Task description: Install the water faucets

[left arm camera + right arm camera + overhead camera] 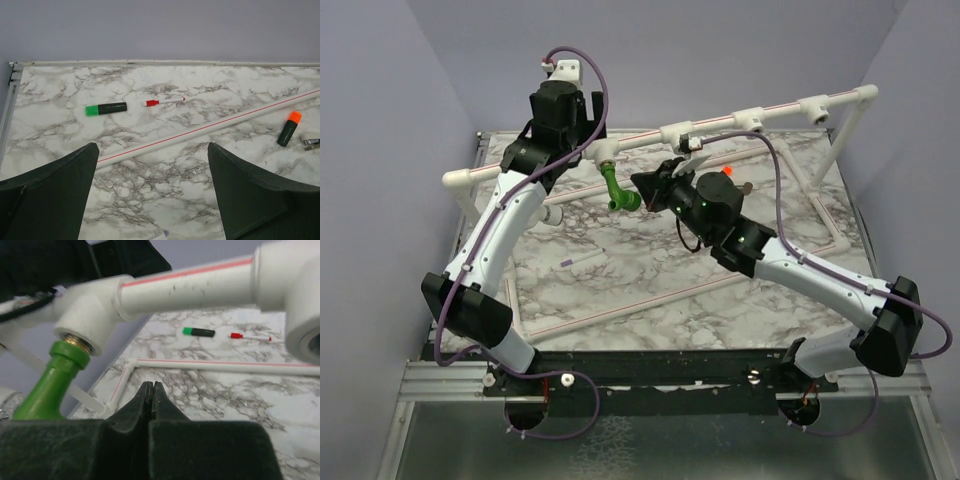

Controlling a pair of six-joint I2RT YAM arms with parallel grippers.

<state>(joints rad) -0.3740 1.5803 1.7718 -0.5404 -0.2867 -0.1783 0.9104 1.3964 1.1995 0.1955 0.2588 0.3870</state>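
Right wrist view: the right gripper [151,396] has its jaws pressed flat together and holds nothing. Up and to its left, the green faucet [47,385] hangs from the tee socket [87,315], its threaded end entered in the socket's mouth, a joint that only this camera shows closely. The top external view instead gives the whole faucet, bent spout pointing down below the tee socket, with the right gripper just beside it; whether they touch cannot be told. The left wrist view shows the left gripper [152,195] spread wide and empty over the marble table [60,130], and alone shows clearly the orange highlighter [289,129], right of the red marker.
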